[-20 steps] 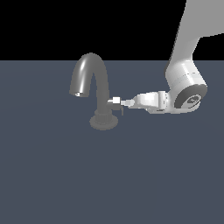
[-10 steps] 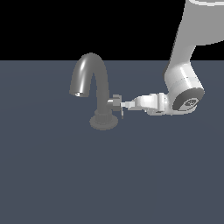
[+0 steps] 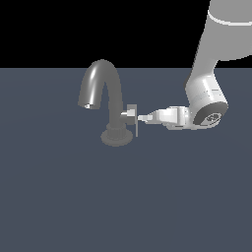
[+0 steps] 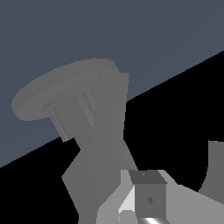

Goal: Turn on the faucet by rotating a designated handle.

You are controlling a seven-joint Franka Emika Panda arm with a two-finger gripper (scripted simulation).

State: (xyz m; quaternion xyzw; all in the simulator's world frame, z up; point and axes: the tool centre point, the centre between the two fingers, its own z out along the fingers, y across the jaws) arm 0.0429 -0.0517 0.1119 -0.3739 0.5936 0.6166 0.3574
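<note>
The grey faucet (image 3: pixel 104 86) stands on the floor with its arched spout toward the exterior view's left and a round ringed base (image 3: pixel 116 137). Its small handle (image 3: pixel 132 118), a flat plate on a short stub, sticks out on the exterior view's right. My gripper (image 3: pixel 142 118) reaches in level from the right, fingers together, with the tips against the handle's plate and nothing held between them. In the wrist view the handle plate (image 4: pixel 103 148) and the base (image 4: pixel 61 94) fill the middle, just beyond my fingertips (image 4: pixel 146 197). A part of the spout (image 4: pixel 215 168) shows at the edge.
The faucet stands on a flat dark blue-grey floor (image 3: pixel 123 206). My white arm (image 3: pixel 204 93) comes down from the upper right of the exterior view. No other objects show.
My gripper's tip has moved a little away from the faucet and slightly lower. The handle plate has shifted with it, its lower edge now reaching further down.
</note>
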